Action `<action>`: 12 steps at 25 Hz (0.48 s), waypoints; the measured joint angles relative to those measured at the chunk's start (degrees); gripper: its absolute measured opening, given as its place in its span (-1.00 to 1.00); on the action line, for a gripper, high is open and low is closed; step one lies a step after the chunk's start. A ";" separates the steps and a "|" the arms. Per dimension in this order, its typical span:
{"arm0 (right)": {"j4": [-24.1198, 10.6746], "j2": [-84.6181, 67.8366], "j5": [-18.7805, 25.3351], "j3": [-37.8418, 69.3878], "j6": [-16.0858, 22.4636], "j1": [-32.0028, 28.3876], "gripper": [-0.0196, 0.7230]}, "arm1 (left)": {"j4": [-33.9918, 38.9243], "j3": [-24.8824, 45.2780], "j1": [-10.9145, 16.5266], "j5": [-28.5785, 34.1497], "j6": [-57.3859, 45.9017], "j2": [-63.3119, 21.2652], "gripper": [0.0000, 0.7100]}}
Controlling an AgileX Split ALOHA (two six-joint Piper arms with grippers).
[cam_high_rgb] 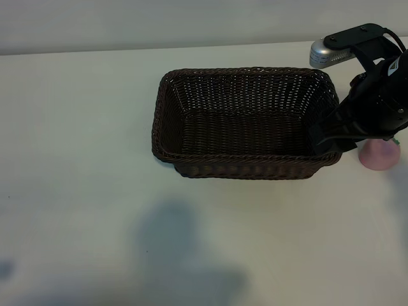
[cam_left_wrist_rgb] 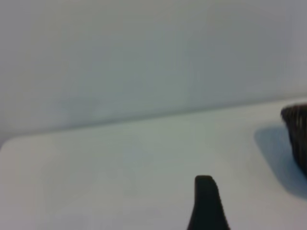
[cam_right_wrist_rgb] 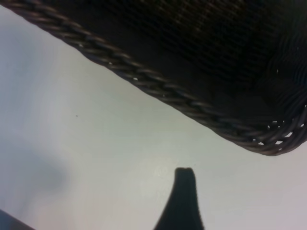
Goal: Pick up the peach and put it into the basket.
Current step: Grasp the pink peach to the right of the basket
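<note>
The dark-brown woven basket [cam_high_rgb: 191, 115] stands in the middle of the white table, with nothing inside it. The pale-pink peach [cam_high_rgb: 379, 156] sits on the table just outside the basket's right end, its upper part hidden by my right arm. My right gripper [cam_high_rgb: 330, 139] hangs low over the basket's front right corner, just left of the peach, open and holding nothing. In the right wrist view one dark finger [cam_right_wrist_rgb: 183, 196] shows over bare table beside the braided rim [cam_right_wrist_rgb: 158, 84]. Of my left gripper only one finger [cam_left_wrist_rgb: 206, 203] shows, over bare table, open and far from the peach.
The left arm is outside the exterior view; its wrist view catches the basket's edge [cam_left_wrist_rgb: 297, 127] far off. A silver camera housing [cam_high_rgb: 331, 51] sits on the right arm above the basket's far right corner. White table [cam_high_rgb: 76, 159] spreads left and in front of the basket.
</note>
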 joint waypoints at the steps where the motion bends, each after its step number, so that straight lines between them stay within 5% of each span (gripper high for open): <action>1: 0.00 0.00 0.00 0.00 0.00 0.00 0.65 | 0.00 0.00 0.00 0.92 -0.05 0.00 0.40; 12: 0.00 0.00 -0.05 0.00 0.05 0.00 0.65 | -0.89 -1.73 0.00 16.67 -2.62 -0.08 0.40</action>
